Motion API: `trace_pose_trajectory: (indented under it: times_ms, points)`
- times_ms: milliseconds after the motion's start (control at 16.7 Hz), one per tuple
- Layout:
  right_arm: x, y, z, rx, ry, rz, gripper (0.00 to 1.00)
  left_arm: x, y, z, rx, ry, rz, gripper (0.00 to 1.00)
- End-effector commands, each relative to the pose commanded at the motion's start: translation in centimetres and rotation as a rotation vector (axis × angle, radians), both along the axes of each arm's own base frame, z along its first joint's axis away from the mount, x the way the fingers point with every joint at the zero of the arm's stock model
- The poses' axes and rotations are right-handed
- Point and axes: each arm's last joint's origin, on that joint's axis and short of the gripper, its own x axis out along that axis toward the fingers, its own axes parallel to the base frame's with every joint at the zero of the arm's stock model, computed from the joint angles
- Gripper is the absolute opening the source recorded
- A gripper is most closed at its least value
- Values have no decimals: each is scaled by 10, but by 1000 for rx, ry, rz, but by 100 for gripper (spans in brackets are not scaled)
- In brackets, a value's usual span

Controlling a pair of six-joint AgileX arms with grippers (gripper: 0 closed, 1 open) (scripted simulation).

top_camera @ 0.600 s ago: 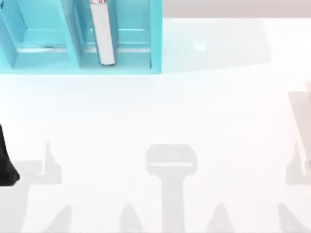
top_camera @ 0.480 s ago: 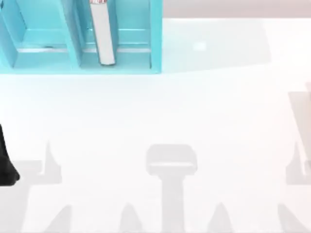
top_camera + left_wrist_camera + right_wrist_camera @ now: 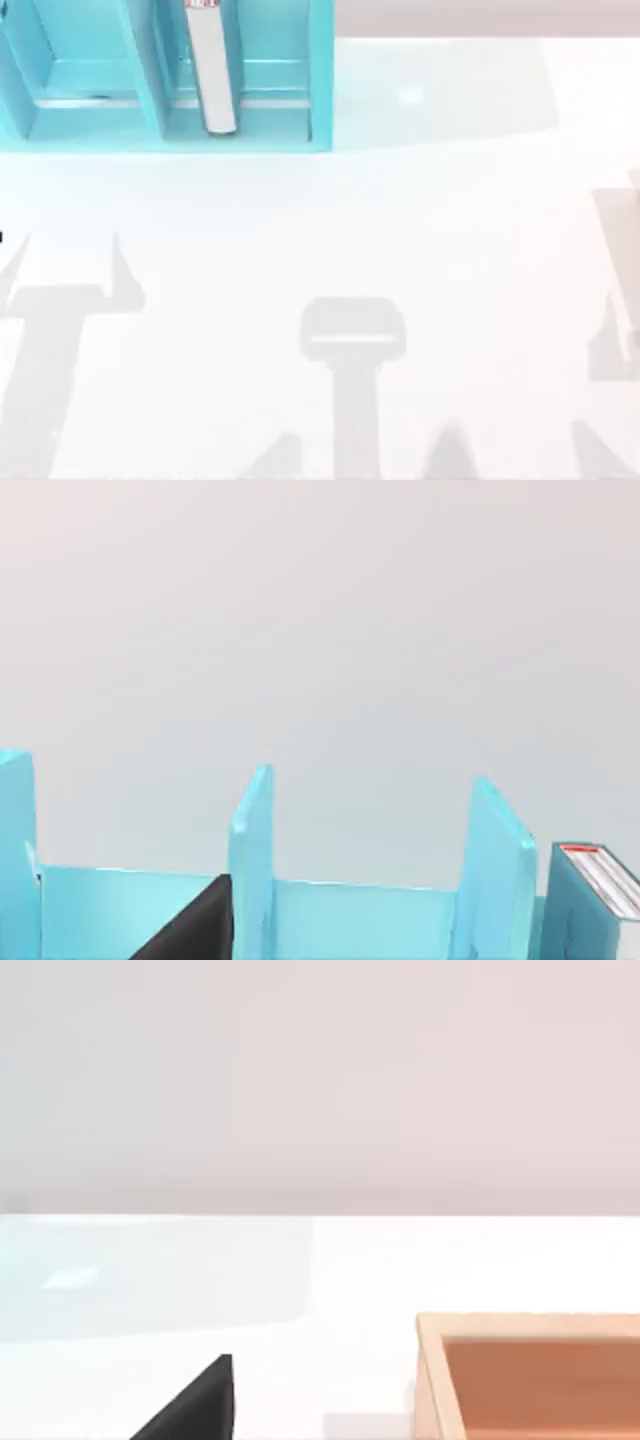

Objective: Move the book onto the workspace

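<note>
The book (image 3: 211,70) stands on edge inside the right compartment of the turquoise shelf (image 3: 150,135) at the back left, with its white-grey pages facing up and a red mark at its far end. The left wrist view has the book (image 3: 597,895) beside the shelf dividers (image 3: 252,870). A dark part of my left gripper (image 3: 195,930) shows low in that view, still short of the shelf. The white workspace (image 3: 420,220) spreads in front of the shelf. A dark part of my right gripper (image 3: 195,1405) hangs above the table.
An open wooden box (image 3: 530,1375) sits on the table ahead of the right gripper. Grey shadows of the arms lie across the front of the table (image 3: 350,340). A tiny black bit of the left arm (image 3: 1,237) touches the left edge.
The black part of the left arm at the top view's left edge has almost left the picture. Its shadow has shifted toward the shelf. The book has not moved.
</note>
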Motion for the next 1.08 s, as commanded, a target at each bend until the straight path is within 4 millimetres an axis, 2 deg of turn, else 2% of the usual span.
trace_pose_trajectory:
  times_ms: [180, 300, 360, 540, 720, 900, 1080]
  points:
    - [0, 0, 0, 0, 0, 0, 100, 38, -12, 31, -34, -39, 11, 100]
    - [0, 0, 0, 0, 0, 0, 100, 76, -26, 35, -45, -16, 16, 100]
    - [0, 0, 0, 0, 0, 0, 100, 97, -34, 30, -45, 9, 16, 100]
    - [0, 0, 0, 0, 0, 0, 100, 157, -66, -9, -25, 114, 9, 100]
    - [0, 0, 0, 0, 0, 0, 100, 197, -98, -64, 6, 206, -12, 100]
    - [0, 0, 0, 0, 0, 0, 100, 216, -123, -115, 32, 265, -40, 100]
    - [0, 0, 0, 0, 0, 0, 100, 223, -138, -148, 53, 305, -62, 100]
